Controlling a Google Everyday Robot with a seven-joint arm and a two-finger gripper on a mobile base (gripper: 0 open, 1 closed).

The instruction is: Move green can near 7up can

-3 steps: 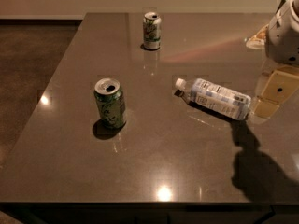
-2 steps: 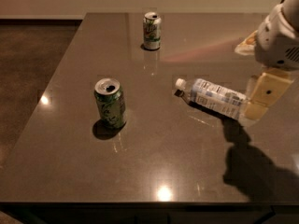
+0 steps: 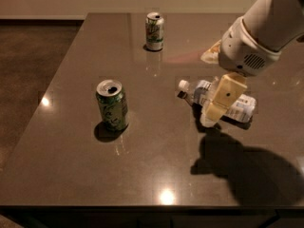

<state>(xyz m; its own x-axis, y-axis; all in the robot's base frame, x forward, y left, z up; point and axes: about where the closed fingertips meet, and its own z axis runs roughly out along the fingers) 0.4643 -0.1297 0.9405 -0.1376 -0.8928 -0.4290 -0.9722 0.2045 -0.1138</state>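
- Dark glossy table (image 3: 142,170), brown floor (image 3: 28,56) to its left, pale wall along the far edge.
- Green can (image 3: 112,106) stands upright on the left-centre of the table, top opened, dark shadow at its base.
- 7up can (image 3: 154,31) stands upright near the far edge, well apart from the green can, further back and a little to the right.
- Clear plastic bottle (image 3: 240,107) lies on its side right of centre, white cap (image 3: 183,84) pointing left toward the cans, pale label round the body.
- White robot arm (image 3: 266,27) comes in from the upper right corner.
- Gripper (image 3: 213,113), tan coloured, hangs pointing down over the middle of the bottle, covering part of it in this view.
- The gripper is open; cannot tell if it touches the bottle.
- Gripper is well apart from both cans, holding neither.
- Arm's big dark shadow (image 3: 247,170) falls on the table in front of the bottle, near the right front corner.
- Two bright light spots on the table top: one at the front edge (image 3: 166,196), one by the left edge (image 3: 45,101).
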